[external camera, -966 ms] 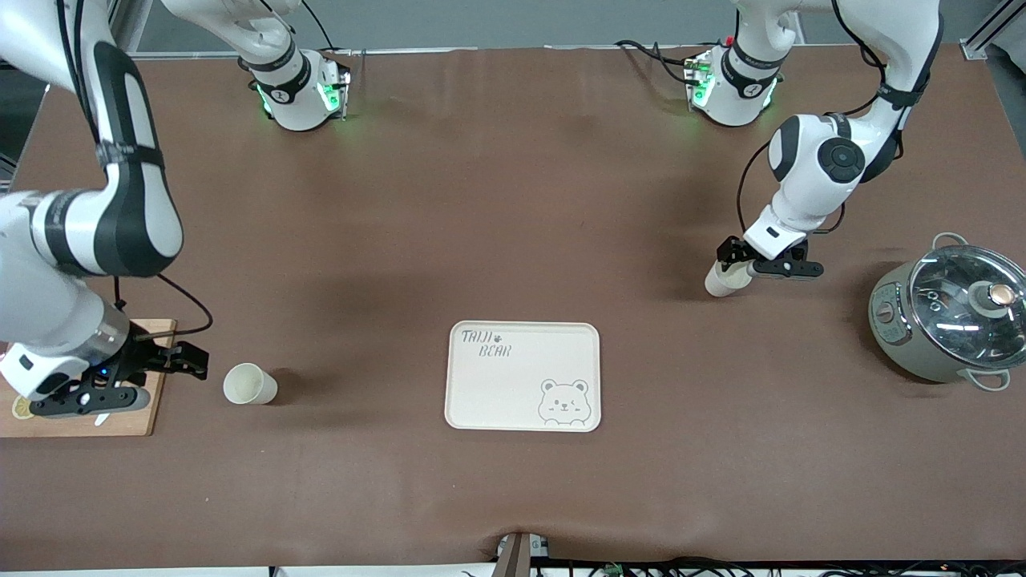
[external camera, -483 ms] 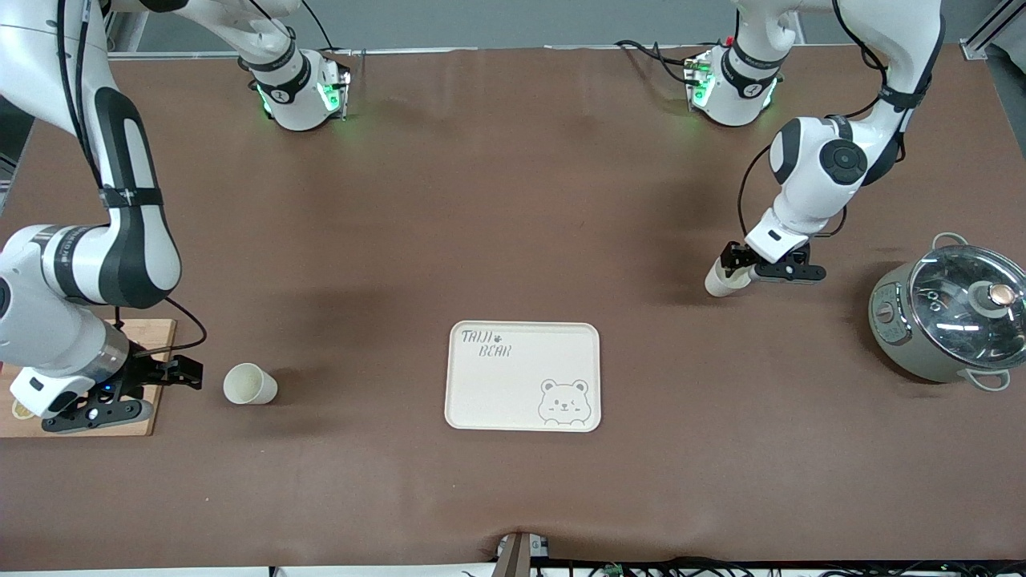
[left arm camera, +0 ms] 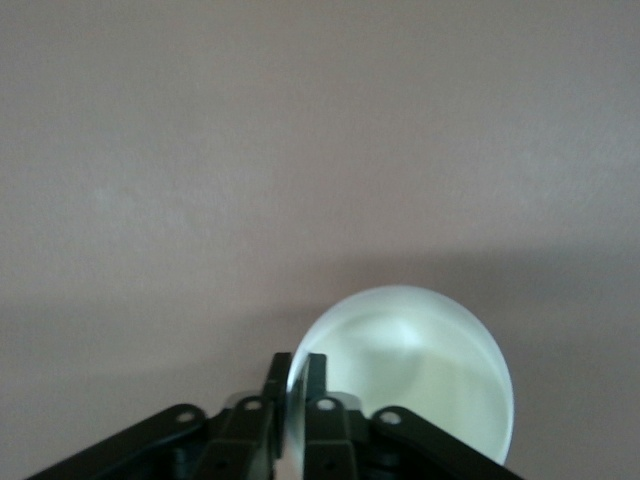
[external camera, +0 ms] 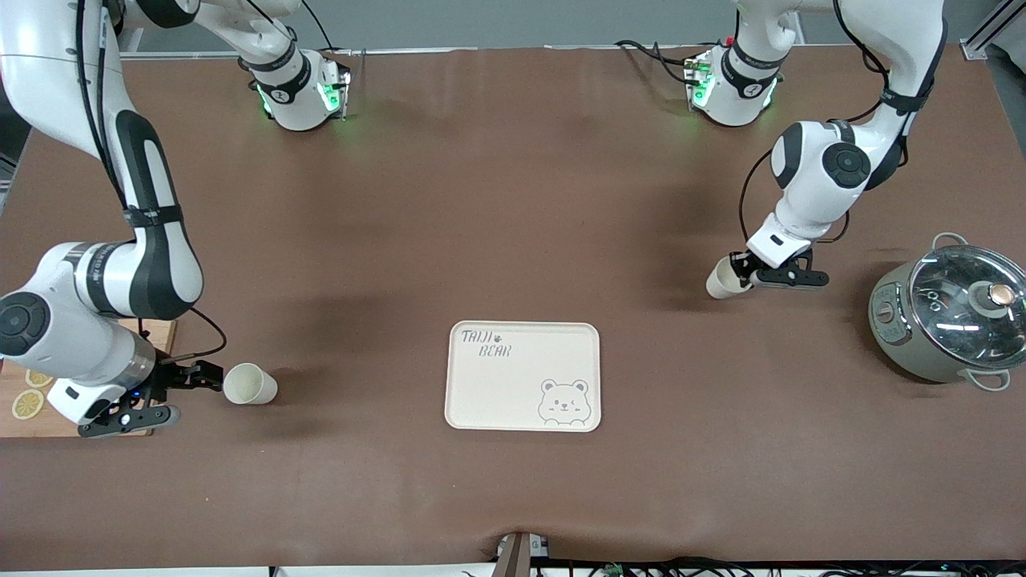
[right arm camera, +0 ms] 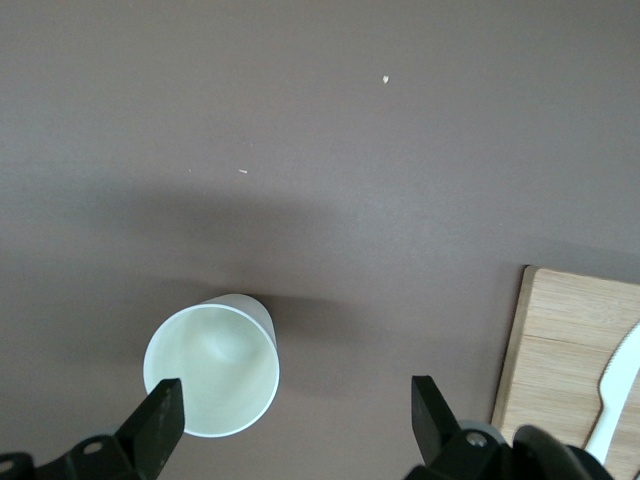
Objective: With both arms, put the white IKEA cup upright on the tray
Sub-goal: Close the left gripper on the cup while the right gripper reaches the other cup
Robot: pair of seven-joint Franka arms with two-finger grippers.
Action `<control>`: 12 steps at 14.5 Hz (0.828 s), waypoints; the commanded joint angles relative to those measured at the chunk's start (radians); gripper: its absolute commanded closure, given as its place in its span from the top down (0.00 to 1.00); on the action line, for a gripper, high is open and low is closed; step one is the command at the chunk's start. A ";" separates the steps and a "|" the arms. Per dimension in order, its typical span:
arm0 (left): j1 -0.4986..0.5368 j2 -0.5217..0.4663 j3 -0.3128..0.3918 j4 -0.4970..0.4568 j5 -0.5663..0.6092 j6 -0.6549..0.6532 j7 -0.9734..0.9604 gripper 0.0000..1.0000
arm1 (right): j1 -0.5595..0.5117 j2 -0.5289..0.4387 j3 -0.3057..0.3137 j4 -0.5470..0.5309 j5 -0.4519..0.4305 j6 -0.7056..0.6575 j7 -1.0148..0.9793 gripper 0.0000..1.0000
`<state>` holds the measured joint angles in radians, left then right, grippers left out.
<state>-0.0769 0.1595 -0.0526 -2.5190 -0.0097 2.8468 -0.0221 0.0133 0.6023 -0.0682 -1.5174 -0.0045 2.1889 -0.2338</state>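
Two white cups stand upright on the brown table. One cup (external camera: 724, 279) rests toward the left arm's end, and my left gripper (external camera: 742, 271) is shut on its rim. In the left wrist view that cup (left arm camera: 420, 370) has its wall pinched between the left gripper's (left arm camera: 297, 378) jaws. The other cup (external camera: 250, 384) stands toward the right arm's end with its mouth facing up. In the right wrist view that cup (right arm camera: 212, 365) sits just ahead of the open right gripper (right arm camera: 296, 410), close to one finger. The cream bear tray (external camera: 513, 393) lies between the cups.
A wooden cutting board (external camera: 20, 421) with lemon slices lies under the right arm's wrist; it (right arm camera: 565, 370) carries a white plastic utensil (right arm camera: 615, 395). A grey pot with a glass lid (external camera: 950, 312) stands at the left arm's end of the table.
The left gripper has shut on its cup's rim. The right arm has moved down toward the other cup, with its gripper still open.
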 commanded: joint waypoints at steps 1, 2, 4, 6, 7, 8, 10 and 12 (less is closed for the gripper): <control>-0.006 0.026 -0.007 0.084 -0.018 -0.035 0.004 0.00 | 0.000 0.002 0.004 -0.004 -0.006 0.005 -0.012 1.00; -0.010 0.038 -0.007 0.124 -0.018 -0.079 0.002 0.00 | 0.002 0.004 0.004 -0.004 -0.011 0.005 -0.012 1.00; -0.027 0.058 -0.012 0.218 -0.016 -0.199 -0.043 0.00 | 0.002 0.017 0.004 -0.004 -0.012 0.006 -0.012 1.00; -0.088 0.087 -0.012 0.314 -0.016 -0.303 -0.138 0.00 | 0.000 0.028 0.004 -0.003 -0.014 0.008 -0.013 1.00; -0.109 0.106 -0.012 0.362 -0.013 -0.341 -0.191 0.00 | 0.000 0.030 0.004 -0.003 -0.015 0.009 -0.013 1.00; -0.130 0.123 -0.013 0.402 -0.013 -0.365 -0.237 0.00 | 0.000 0.034 0.004 -0.004 -0.015 0.014 -0.013 1.00; -0.174 0.153 -0.012 0.465 -0.012 -0.382 -0.316 0.00 | -0.001 0.045 0.004 -0.004 -0.015 0.020 -0.027 1.00; -0.213 0.186 -0.012 0.514 -0.012 -0.391 -0.387 0.00 | -0.006 0.051 0.004 -0.004 -0.017 0.038 -0.059 1.00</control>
<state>-0.2599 0.2923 -0.0682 -2.0833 -0.0097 2.4868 -0.3533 0.0162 0.6469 -0.0685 -1.5204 -0.0045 2.2066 -0.2631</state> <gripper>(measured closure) 0.965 0.000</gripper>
